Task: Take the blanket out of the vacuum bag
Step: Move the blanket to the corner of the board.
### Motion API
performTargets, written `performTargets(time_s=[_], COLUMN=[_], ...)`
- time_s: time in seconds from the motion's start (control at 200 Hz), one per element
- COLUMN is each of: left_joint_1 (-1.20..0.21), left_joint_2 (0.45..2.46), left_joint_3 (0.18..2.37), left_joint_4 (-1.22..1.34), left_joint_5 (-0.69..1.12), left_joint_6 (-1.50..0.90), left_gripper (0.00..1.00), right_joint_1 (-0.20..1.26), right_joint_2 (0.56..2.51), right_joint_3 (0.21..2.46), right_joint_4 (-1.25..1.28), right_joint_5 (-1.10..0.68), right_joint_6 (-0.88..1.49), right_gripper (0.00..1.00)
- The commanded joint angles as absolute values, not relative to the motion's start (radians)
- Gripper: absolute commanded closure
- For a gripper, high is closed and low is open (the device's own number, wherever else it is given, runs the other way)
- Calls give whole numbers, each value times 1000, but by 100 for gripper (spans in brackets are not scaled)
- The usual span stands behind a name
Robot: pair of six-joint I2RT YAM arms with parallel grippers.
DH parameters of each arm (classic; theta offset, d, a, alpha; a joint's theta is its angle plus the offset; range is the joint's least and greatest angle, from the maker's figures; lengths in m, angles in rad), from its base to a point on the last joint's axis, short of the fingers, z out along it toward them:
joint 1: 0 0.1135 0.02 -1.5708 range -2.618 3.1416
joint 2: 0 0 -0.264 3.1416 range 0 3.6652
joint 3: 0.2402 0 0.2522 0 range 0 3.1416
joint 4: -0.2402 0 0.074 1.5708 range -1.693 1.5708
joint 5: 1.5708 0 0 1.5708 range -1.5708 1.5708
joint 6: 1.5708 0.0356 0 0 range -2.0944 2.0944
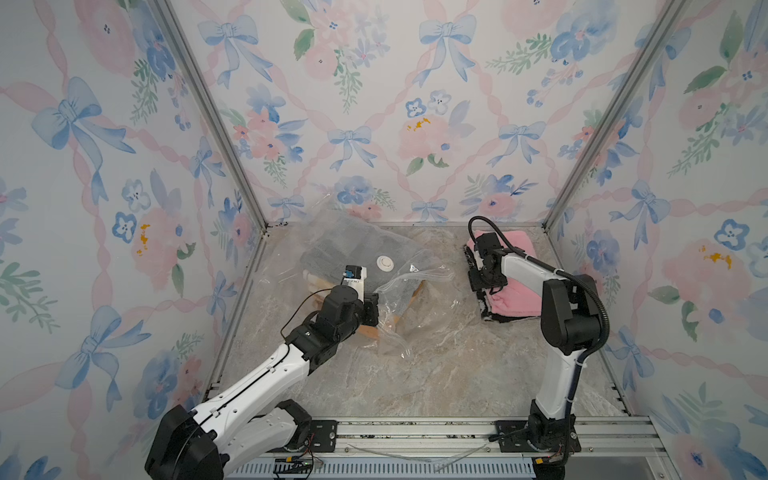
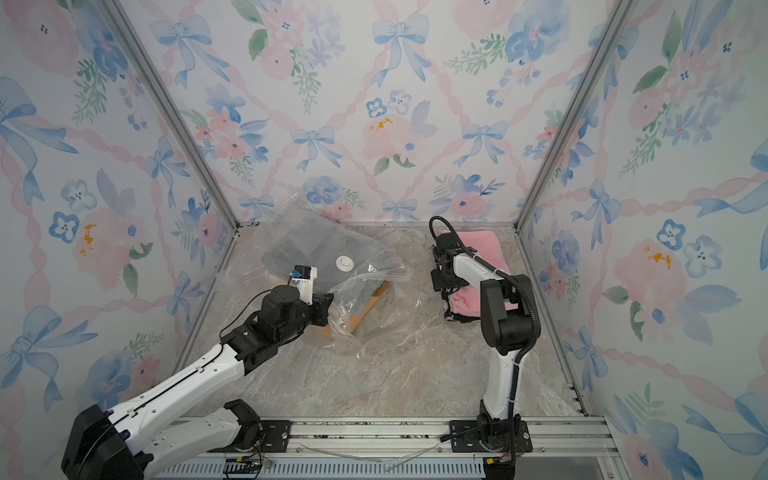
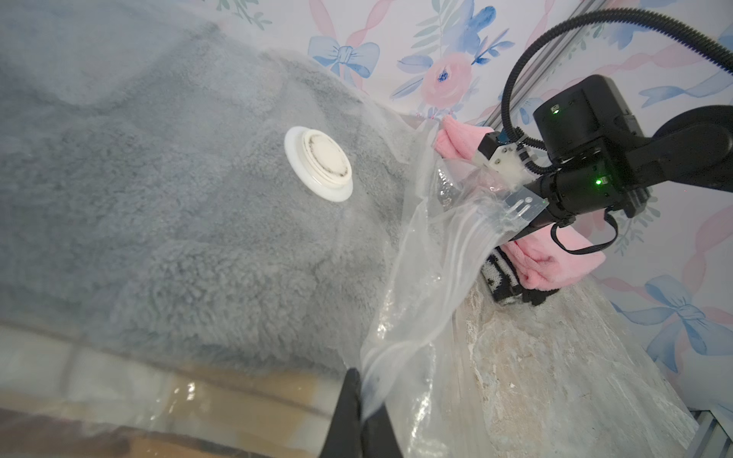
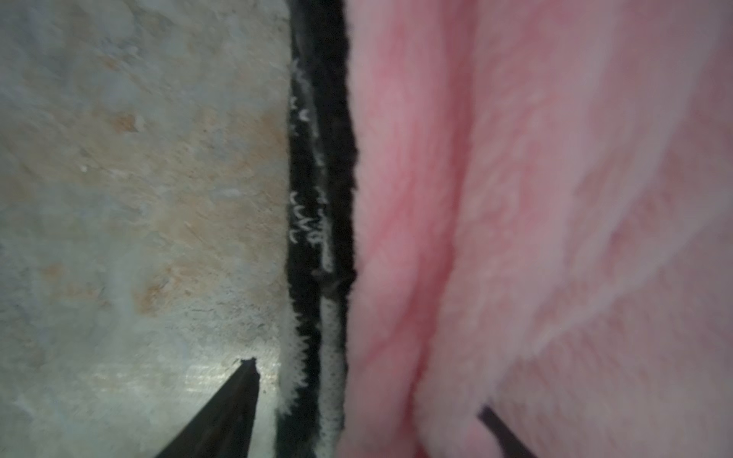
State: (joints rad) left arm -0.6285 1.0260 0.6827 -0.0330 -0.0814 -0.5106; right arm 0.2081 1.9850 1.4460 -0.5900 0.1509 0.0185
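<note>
**Bag pinched at its mouth, blankets inside**

In both top views the vacuum bag (image 1: 401,291) lies on the marble tabletop (image 1: 415,374). Its white valve cap (image 1: 385,263) faces up over a grey blanket (image 1: 336,245) inside. A tan blanket (image 1: 368,332) shows under the grey one, on the near side of the cap. The left gripper (image 1: 372,309) sits just nearer than the cap, at the bag's loose plastic. Well to the right of the cap, the right gripper (image 1: 478,282) hangs over a pink blanket (image 1: 513,247), and its arm hides part of the fleece.

In the left wrist view, the left gripper (image 3: 359,382) is pressed together on a fold of clear plastic, with the cap (image 3: 318,163) beyond its fingertips. Crinkled bag film partly screens the right gripper past the cap.

In the right wrist view, the right gripper (image 4: 365,386) is spread. One finger is over bare tabletop and the other over pink fleece, straddling a black-and-white knit edge (image 4: 317,178) beneath the pink blanket.
</note>
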Motion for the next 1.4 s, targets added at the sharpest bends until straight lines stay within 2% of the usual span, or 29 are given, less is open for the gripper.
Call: performTargets(time_s=[0.0, 0.24, 0.385, 0.44, 0.595, 0.705, 0.88, 1.07, 1.275, 1.395], left_joint_1=[-631, -632, -636, -635, -637, -639, -644, -645, -645, -646], left_joint_2=[1043, 1084, 1083, 1082, 1088, 1085, 1074, 1072, 1087, 1097], left_joint_3=[700, 719, 729, 729, 729, 729, 729, 729, 729, 728], left_joint_4=[-77, -67, -75, -77, -92, -95, -101, -100, -100, -86], left_joint_5=[-83, -69, -72, -75, -75, -66, -61, -75, -79, -76], left_joint_6=[-516, -519, -516, -514, -510, -515, -517, -523, -515, -516], left_gripper=[100, 100, 100, 100, 100, 100, 100, 100, 100, 100], right_joint_1=[195, 131, 52, 18, 11, 27, 34, 58, 57, 45], right_joint_2=[1901, 1685, 1559, 1538, 1590, 1622, 1621, 1507, 1410, 1412], right_joint_3=[1419, 1273, 1066, 985, 903, 873, 878, 917, 997, 1026], right_joint_4=[-597, -570, -476, -417, -405, -394, -433, -534, -649, -631], right_joint_5=[-11, -98, -139, -180, -234, -230, -239, -253, -282, -240], right_joint_6=[59, 198, 291, 313, 299, 307, 327, 327, 322, 341], right_gripper=[27, 29, 46, 49, 61, 66, 67, 66, 64, 61])
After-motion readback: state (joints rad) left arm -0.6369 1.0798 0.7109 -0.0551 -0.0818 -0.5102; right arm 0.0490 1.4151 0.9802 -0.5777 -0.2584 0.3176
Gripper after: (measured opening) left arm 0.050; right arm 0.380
